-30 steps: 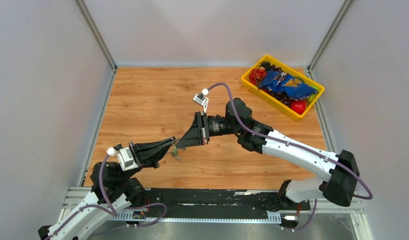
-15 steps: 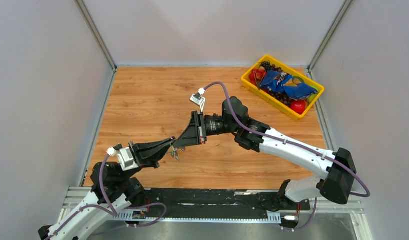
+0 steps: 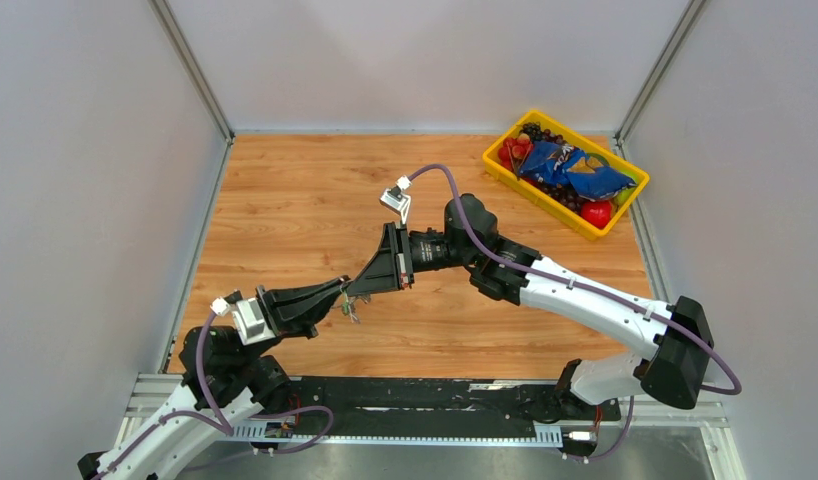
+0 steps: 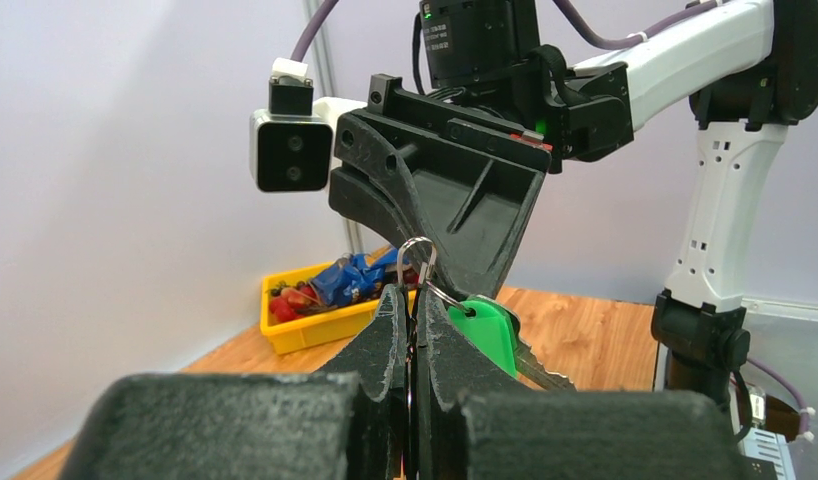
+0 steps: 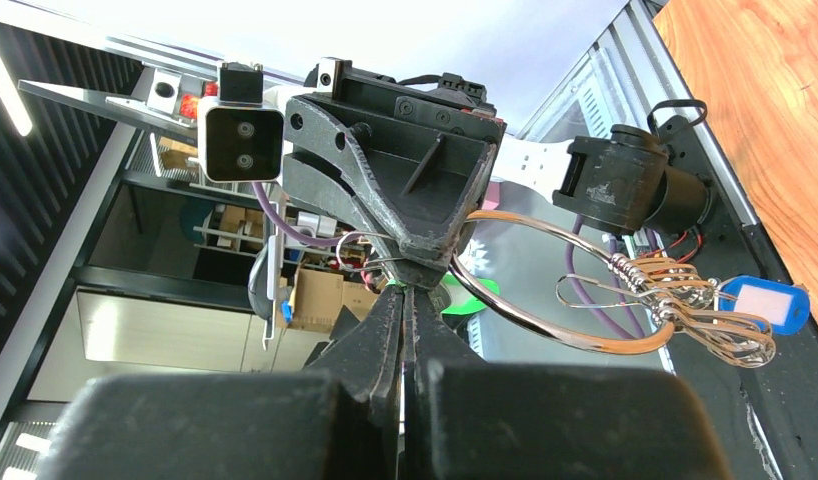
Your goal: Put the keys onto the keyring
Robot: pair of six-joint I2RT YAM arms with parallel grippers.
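Note:
My left gripper (image 3: 337, 290) and right gripper (image 3: 357, 288) meet tip to tip above the table's near middle. A small bunch of keys (image 3: 351, 308) hangs below them. In the left wrist view my left gripper (image 4: 413, 300) is shut on a thin wire ring (image 4: 417, 260). The green-tagged key (image 4: 485, 335) hangs from that ring, its metal blade poking out behind. In the right wrist view my right gripper (image 5: 406, 292) is shut at the end of the large chrome keyring (image 5: 545, 322). That keyring carries wire loops and the blue tag (image 5: 760, 300). A separate plain dark key cannot be made out.
A yellow bin (image 3: 505, 170) of snack bags and fruit stands at the table's far right corner and shows in the left wrist view (image 4: 295, 330). Grey walls close in three sides. The arm bases and a black rail lie along the near edge.
The right gripper has shifted slightly left, still at the left gripper's tip. The left arm has barely moved. Both grippers stay shut.

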